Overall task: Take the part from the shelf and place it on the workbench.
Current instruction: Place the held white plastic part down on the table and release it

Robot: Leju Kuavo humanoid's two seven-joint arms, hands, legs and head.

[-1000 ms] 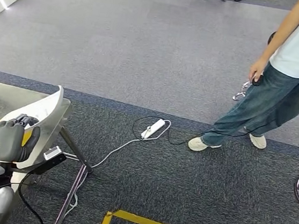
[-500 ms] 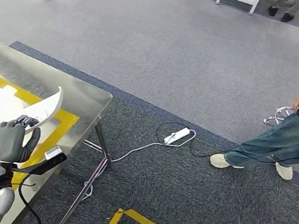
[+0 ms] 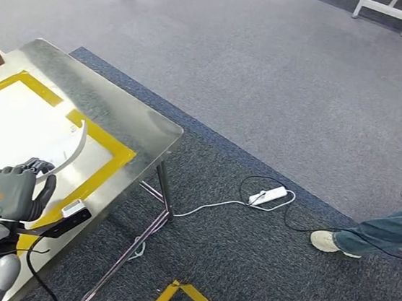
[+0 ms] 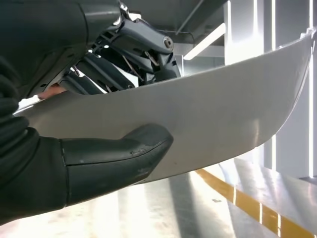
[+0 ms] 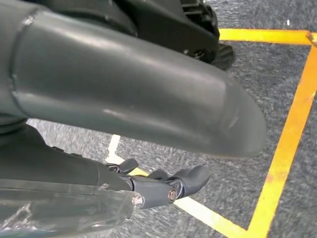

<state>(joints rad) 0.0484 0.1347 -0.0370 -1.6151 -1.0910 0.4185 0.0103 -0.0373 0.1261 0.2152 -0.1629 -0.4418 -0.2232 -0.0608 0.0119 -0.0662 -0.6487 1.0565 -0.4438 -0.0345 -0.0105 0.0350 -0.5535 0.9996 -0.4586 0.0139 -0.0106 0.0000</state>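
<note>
Grey carpet surrounds the steel workbench [image 3: 152, 127], and your left hand [image 3: 14, 191] hangs above the near stretch of its top, just inside the yellow-taped border, gripping the curved white part [image 3: 73, 147] between thumb and fingers. The part looks clear of the surface, so letting go now could drop it, and its long free end could swing or tip towards the near edge. Your right hand [image 5: 179, 183] hangs over the carpet with its fingers loosely apart and nothing between them. You cannot judge the gap beneath the part, and its far end is cut off in the left wrist view.
</note>
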